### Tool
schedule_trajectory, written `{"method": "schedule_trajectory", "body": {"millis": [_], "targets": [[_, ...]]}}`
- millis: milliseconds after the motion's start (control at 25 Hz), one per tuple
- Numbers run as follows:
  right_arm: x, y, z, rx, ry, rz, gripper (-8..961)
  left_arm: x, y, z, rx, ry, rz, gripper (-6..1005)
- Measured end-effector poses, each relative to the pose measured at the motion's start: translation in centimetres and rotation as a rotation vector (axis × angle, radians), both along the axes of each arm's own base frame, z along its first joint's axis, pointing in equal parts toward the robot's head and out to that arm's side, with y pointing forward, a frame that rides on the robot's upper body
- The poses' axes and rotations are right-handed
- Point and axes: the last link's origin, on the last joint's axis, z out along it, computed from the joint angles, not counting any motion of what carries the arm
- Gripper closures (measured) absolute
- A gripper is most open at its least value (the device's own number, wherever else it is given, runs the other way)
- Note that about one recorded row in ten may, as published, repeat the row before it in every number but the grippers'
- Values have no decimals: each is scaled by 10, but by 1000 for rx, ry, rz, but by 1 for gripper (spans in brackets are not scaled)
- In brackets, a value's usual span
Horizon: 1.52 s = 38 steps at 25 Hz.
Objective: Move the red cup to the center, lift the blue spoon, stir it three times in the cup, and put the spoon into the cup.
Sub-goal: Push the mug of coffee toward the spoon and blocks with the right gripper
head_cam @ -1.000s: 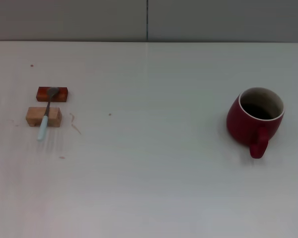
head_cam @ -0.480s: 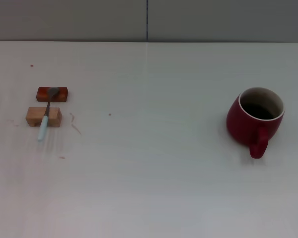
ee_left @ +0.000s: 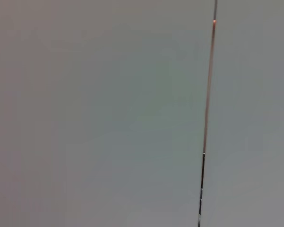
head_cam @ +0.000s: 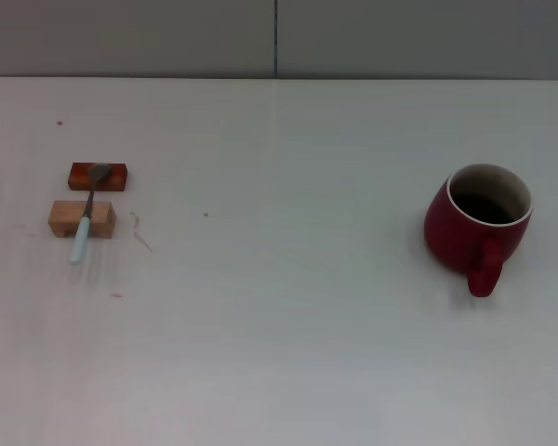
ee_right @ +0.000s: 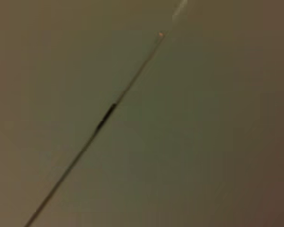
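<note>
The red cup [head_cam: 478, 226] stands upright at the right side of the white table, its loop handle turned toward the near edge and its inside dark. At the far left lies the blue spoon [head_cam: 85, 223]: its grey bowl rests on a reddish block [head_cam: 99, 177], its neck crosses a pale wooden block [head_cam: 81, 218], and its light-blue handle points toward me. Neither gripper shows in the head view, and both wrist views hold only a plain grey surface with a thin seam.
The white tabletop [head_cam: 279, 279] stretches wide between spoon and cup, with a few small specks and scuffs near the blocks. A grey wall with a vertical seam [head_cam: 276, 37] rises behind the table's far edge.
</note>
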Motion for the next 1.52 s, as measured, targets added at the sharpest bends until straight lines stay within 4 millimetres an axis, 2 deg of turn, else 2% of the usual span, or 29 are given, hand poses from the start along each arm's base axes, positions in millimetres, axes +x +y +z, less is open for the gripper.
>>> {"method": "schedule_trajectory", "body": {"millis": [240,320,400,520,560,960,1520], "targets": [[-15,2,-26,-157,-199,42,870,2,2,1,0,3,-6,170],[-16,2,-29,-173,-220,48,870,3,3,0,0,3,-9,170],[-22,3,-43,-240,-285,63,870,4,4,0,-1,3,-12,169],[-23,3,-47,-260,-299,61,871,4,4,1,0,3,-12,169],[-24,3,-55,-302,-326,62,871,4,4,1,0,4,-13,169],[-32,2,-86,-446,-399,86,871,5,6,1,1,5,-17,170],[-42,-5,-107,-512,-384,118,871,4,6,2,4,6,-14,169]]}}
